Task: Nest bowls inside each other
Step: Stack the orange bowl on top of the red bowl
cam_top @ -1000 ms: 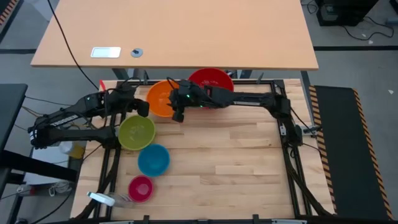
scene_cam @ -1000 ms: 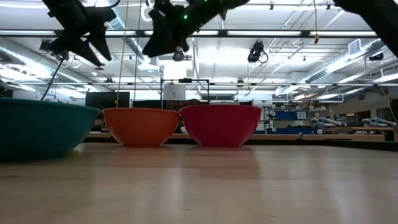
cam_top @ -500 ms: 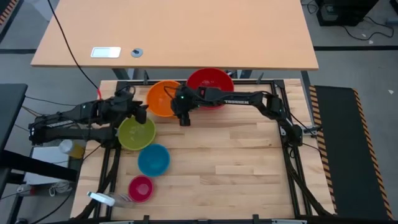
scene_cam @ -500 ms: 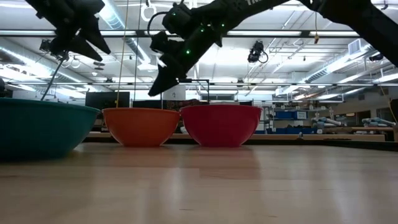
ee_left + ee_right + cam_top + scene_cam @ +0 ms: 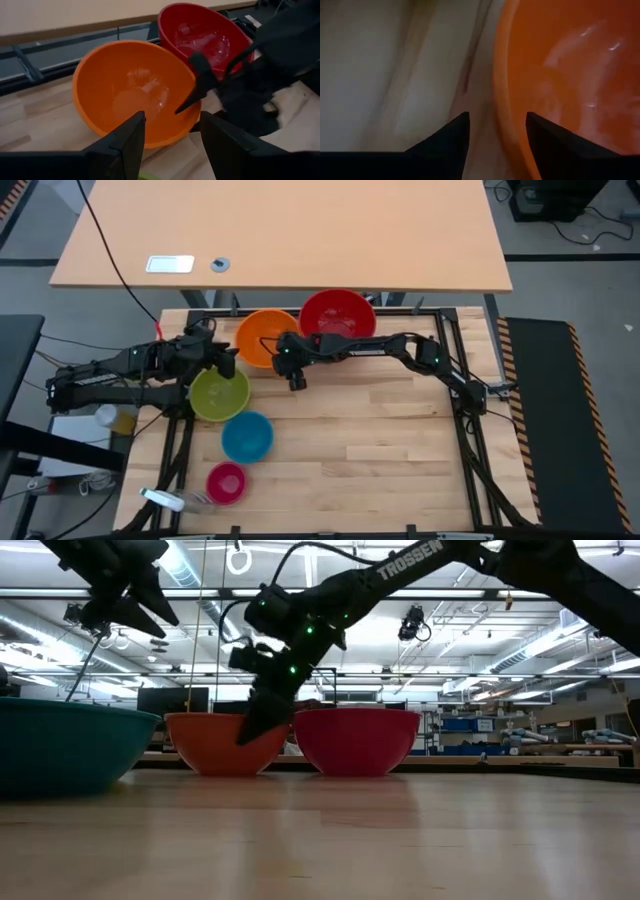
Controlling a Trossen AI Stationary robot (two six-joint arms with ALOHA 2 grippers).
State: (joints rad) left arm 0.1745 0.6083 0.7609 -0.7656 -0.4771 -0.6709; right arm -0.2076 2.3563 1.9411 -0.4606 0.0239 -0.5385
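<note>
The orange bowl [image 5: 258, 337] rests on its base at the far side of the wooden table, beside the red bowl [image 5: 338, 313]. Toward the near edge stand the yellow-green bowl [image 5: 220, 394], the blue bowl [image 5: 247, 437] and the pink bowl [image 5: 227, 482]. My right gripper [image 5: 497, 125] is open and slants down at the orange bowl's near right rim [image 5: 502, 107]. One finger is outside the rim and one over the inside, with no touch showing. My left gripper [image 5: 172, 132] hangs open and holds nothing. It is above the table's left side, between the orange and yellow-green bowls, facing the orange bowl.
A black frame rail [image 5: 455, 380] borders the table. A beige desk [image 5: 300, 230] with a white device [image 5: 170, 264] lies beyond the far edge. A white object [image 5: 160, 500] sits at the near left corner. Bare wood [image 5: 390, 440] spreads over the right half.
My right gripper has come down from above the orange bowl to its rim, rolling as it sank. It has also shifted a little toward the near edge. The bowls have stayed where they were.
</note>
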